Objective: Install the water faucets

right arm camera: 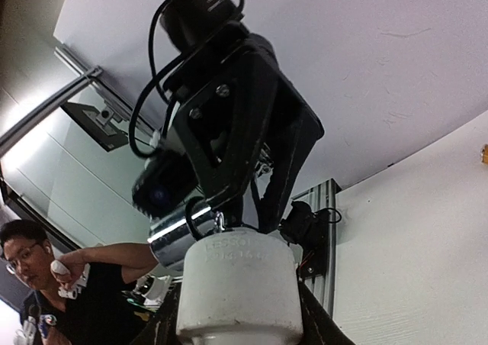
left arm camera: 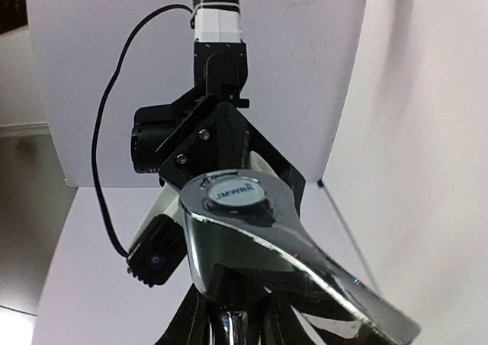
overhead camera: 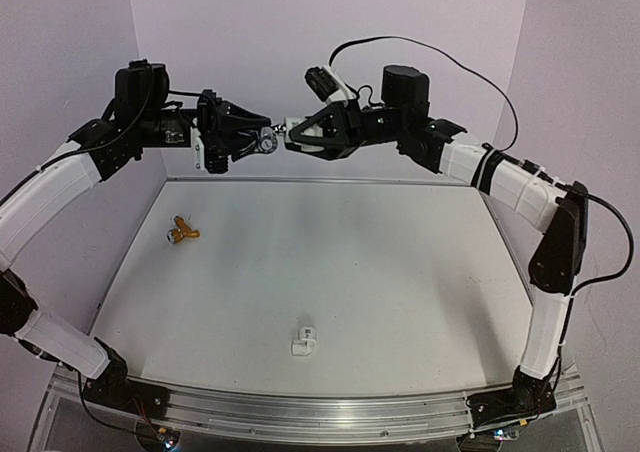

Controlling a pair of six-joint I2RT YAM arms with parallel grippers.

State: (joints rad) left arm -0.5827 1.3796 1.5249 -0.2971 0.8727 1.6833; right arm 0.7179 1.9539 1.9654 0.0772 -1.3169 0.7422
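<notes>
Both arms are raised high at the back, tips meeting. My left gripper (overhead camera: 258, 138) is shut on the shiny silver faucet (overhead camera: 268, 143). In the left wrist view the faucet (left arm camera: 252, 230) fills the space above my fingers (left arm camera: 191, 326). My right gripper (overhead camera: 297, 132) is shut on a white pipe fitting (overhead camera: 291, 127). In the right wrist view the fitting (right arm camera: 240, 284) stands between my fingers, its far end touching the silver faucet (right arm camera: 177, 236). The brass-gold faucet (overhead camera: 182, 232) lies on the table at the left.
A second white pipe fitting (overhead camera: 305, 342) lies near the table's front middle. The white table (overhead camera: 380, 262) has lilac walls on three sides and an aluminium rail (overhead camera: 300, 412) at the near edge. A person (right arm camera: 30, 269) shows beyond the table in the right wrist view.
</notes>
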